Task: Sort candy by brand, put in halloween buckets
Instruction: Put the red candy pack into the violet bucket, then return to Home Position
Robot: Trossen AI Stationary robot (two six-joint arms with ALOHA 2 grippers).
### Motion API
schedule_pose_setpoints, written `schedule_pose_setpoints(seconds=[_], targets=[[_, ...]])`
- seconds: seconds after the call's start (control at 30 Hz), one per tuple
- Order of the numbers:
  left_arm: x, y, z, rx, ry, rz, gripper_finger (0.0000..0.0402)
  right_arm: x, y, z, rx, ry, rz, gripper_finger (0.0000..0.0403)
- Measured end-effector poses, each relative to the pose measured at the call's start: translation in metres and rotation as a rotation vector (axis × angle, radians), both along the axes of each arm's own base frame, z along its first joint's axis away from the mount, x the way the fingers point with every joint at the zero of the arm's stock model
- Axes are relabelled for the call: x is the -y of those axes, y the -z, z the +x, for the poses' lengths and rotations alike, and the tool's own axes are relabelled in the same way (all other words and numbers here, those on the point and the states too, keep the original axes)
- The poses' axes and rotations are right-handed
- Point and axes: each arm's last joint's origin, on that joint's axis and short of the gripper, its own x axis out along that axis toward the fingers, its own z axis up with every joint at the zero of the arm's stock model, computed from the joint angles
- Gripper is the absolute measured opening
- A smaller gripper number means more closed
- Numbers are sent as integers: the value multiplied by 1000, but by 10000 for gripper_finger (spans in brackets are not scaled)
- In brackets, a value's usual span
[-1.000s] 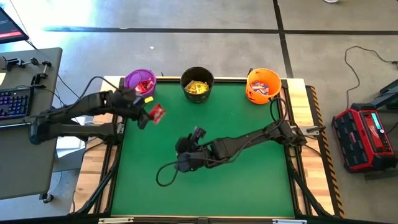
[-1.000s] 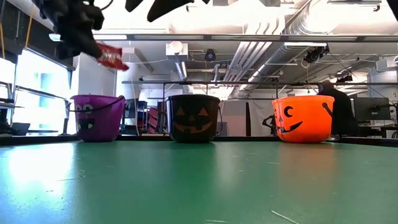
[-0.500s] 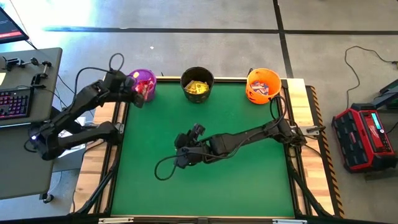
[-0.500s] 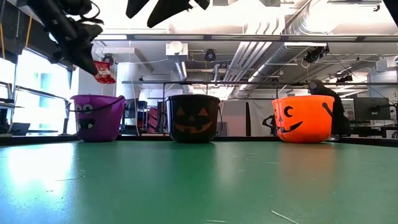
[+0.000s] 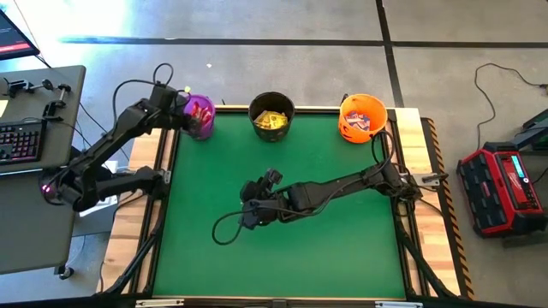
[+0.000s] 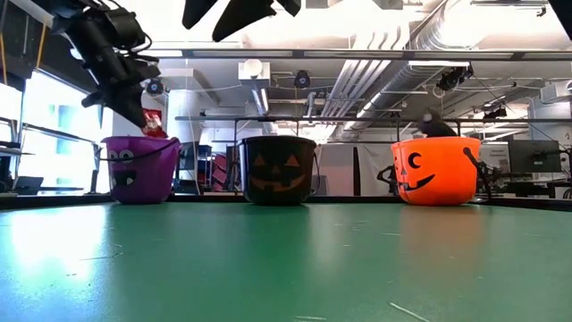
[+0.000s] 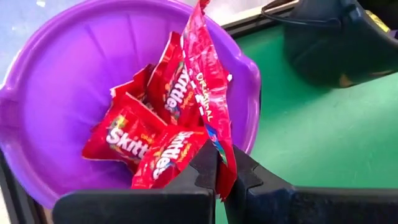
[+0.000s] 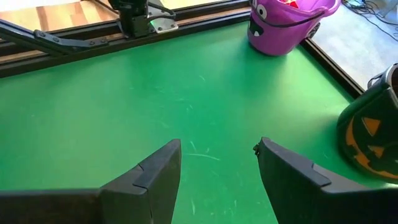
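My left gripper (image 7: 225, 174) is over the purple bucket (image 5: 202, 117) at the table's far left corner, shut on a red candy packet (image 7: 205, 93). Several more red packets (image 7: 134, 140) lie inside that bucket (image 7: 37, 124). The black bucket (image 5: 272, 115) holds yellow packets. The orange bucket (image 5: 362, 118) holds mixed wrappers. All three stand along the far edge of the green mat. My right gripper (image 8: 217, 155) is open above the bare middle of the mat (image 5: 250, 205), with nothing between its fingers. My left gripper pinches one end of the red packet (image 7: 222, 163) between its two fingers. The fingers slant downward over the bucket's mouth. The packet is lifted clear of the packets below and reaches forward from the fingers. In the low view its lower end (image 6: 154, 125) is just above the purple rim.
Wooden strips (image 5: 141, 214) frame the green mat (image 5: 282, 265) on both sides. A desk with a keyboard (image 5: 21, 141) stands left of the table. A red case (image 5: 501, 188) lies on the floor to the right. A black cable loop (image 5: 224, 233) hangs under my right arm.
My left gripper has swung from over the mat's left part toward the far left corner and sunk a little. It has kept hold of the red packet, which now hangs over the purple bucket's mouth.
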Motion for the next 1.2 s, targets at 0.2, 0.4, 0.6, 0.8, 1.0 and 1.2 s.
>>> schedule_pose_setpoints(seconds=[0.2,0.4,0.6,0.8,1.0,1.2], targets=[[-4,1,2,13,-19,0,1,0,-1,1,13,0,4,200],[-3,1,2,11,-20,-3,32,0,-1,1,13,-1,3,200],[3,-5,0,59,-3,7,96,0,-2,2,27,-1,8,200],[29,-26,-4,171,83,114,134,8,-1,4,6,-25,54,197],[61,-50,-13,328,137,272,119,23,0,8,-21,-39,37,147],[87,-67,-25,451,211,417,79,30,0,10,-52,-99,34,56]])
